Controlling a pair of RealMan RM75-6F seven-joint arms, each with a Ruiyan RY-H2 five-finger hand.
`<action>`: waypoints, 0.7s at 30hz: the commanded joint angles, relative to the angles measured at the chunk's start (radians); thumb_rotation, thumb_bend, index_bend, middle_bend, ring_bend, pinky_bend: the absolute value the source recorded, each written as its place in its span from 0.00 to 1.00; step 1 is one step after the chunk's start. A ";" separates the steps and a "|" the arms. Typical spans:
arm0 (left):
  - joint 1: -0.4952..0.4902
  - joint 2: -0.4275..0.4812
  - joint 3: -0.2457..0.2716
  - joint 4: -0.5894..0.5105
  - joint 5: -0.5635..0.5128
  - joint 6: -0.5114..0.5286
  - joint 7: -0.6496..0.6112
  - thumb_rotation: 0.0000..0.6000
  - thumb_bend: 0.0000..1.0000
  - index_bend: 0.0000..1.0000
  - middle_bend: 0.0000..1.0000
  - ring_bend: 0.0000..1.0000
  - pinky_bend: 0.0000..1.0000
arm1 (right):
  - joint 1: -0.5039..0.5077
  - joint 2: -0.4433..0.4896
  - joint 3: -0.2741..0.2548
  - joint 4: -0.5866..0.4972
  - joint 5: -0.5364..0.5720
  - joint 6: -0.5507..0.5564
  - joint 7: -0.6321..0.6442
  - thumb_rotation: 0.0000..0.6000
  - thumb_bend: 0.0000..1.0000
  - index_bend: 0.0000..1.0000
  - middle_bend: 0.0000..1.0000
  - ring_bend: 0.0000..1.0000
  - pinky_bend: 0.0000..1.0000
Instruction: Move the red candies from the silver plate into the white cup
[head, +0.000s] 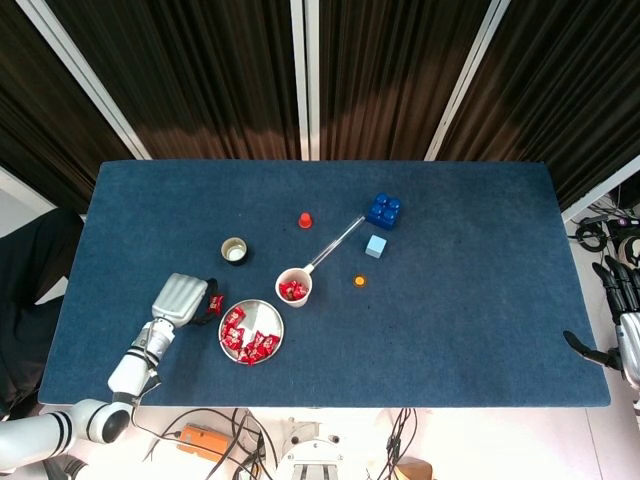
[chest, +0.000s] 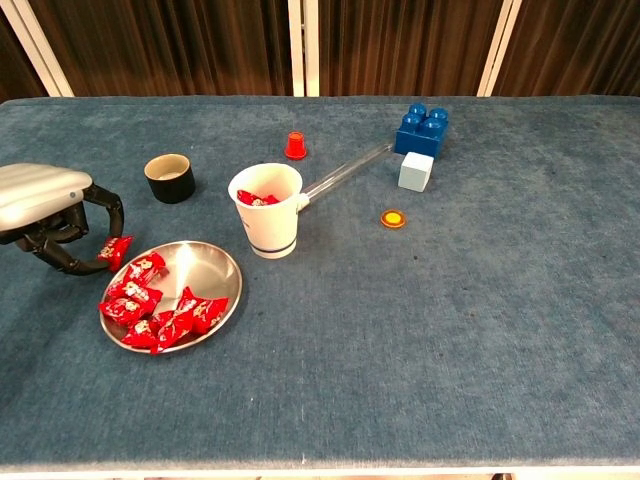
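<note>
A blue table is seen from above and from the chest, backed by dark curtains.

The left arm is stretched up from the near left corner, and the left hand is lowered at the left edge of the plate. Its fingers are curled around a single red candy lying on the cloth just outside the plate's rim; the fingertips are touching or almost touching it, but whether the candy is actually gripped cannot be told.

The right hand is seen only in the head view, at the far right edge beyond the table, with its fingers apart and nothing in them.

The silver plate lies near the front left, and a heap of candies is spread over its left and front part. The cup stands just beside the plate, to its upper right, upright, with more candies visible inside.

A clear tube runs from the cup's rim toward a blue brick. A pale cube sits just in front of the brick. A dark pot stands left of the cup. A small red cone stands behind the cup, and an orange disc lies to the cup's right.
</note>
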 joint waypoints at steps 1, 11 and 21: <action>-0.003 -0.002 -0.001 0.007 0.001 -0.011 -0.013 0.94 0.25 0.49 0.94 0.92 0.86 | 0.001 -0.001 0.000 0.000 0.001 -0.002 0.000 1.00 0.33 0.00 0.03 0.00 0.00; -0.003 0.008 -0.010 0.006 0.017 -0.008 -0.044 0.95 0.33 0.57 0.94 0.92 0.86 | 0.004 -0.001 0.003 0.000 0.005 -0.005 -0.002 1.00 0.33 0.00 0.03 0.00 0.00; 0.009 0.094 -0.080 -0.176 0.129 0.151 -0.106 0.94 0.33 0.57 0.94 0.92 0.86 | 0.005 -0.005 0.005 0.005 0.008 -0.005 -0.001 1.00 0.33 0.00 0.03 0.00 0.00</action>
